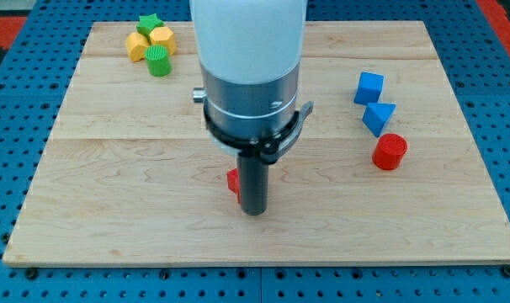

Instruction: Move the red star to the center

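At the far left of the pale wooden board (112,168) sits a tight cluster: a green star block (148,22), a yellow rounded block (137,48), a yellow hexagonal block (162,38) and a green ribbed cylinder block (158,61). Near the middle, slightly toward the near edge, the red star block (233,182) is mostly hidden behind the dark rod; only its left edge shows. My tip (253,210) rests just right of it, seemingly touching (a bare rod, so it holds nothing). I judge the push is in hand and nearly finished; the next move likely calls for a short nudge away from the near edge, toward centre. At the right, well apart, stand a blue cube block (369,87), a blue triangular block (379,117) and a red cylinder block (390,151).
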